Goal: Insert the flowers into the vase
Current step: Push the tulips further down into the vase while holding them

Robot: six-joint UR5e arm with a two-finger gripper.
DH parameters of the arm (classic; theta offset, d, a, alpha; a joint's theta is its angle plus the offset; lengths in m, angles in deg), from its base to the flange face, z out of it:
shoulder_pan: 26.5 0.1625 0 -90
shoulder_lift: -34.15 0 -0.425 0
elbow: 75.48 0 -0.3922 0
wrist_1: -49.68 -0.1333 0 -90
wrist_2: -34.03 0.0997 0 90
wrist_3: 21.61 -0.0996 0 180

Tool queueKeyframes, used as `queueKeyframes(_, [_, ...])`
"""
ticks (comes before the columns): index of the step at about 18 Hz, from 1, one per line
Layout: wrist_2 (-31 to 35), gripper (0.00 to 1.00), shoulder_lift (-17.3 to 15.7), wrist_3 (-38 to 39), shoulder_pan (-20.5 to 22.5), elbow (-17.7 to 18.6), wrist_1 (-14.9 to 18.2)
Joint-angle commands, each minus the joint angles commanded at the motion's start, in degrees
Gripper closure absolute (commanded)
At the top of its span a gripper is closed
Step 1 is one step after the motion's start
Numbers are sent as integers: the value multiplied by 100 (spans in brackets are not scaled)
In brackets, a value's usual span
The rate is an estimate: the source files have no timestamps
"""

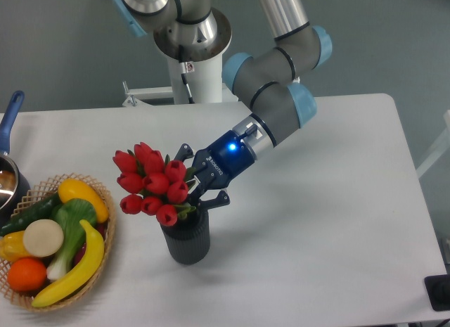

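Fingers (199, 181) clasping leafy stems of the red tulip flowers (151, 183), stems inside ribbed grey cylindrical vase (187, 239)

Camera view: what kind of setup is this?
Likely a robot lab bench, staged for a demo: arm on a white pedestal, plain white table, prop tulips and a basket of toy produce.

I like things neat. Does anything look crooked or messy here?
The flowers look crooked: the red bunch leans left over the vase instead of standing straight up. The gripper is right at the stems. Nothing looks spilled or broken, and the basket of fruit looks tidy.
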Motion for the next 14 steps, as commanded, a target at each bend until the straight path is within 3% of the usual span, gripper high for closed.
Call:
queueKeyframes(4, [9,58,97,-70,9,-18,0])
queueKeyframes(10, [9,48,106,-123,9,-27,9])
queueKeyframes(11, [9,39,114,-132,9,-27,0])
queueKeyframes(13, [9,35,123,-202,18,-27,0])
queueKeyframes(14, [9,26,123,-211,26,-27,0])
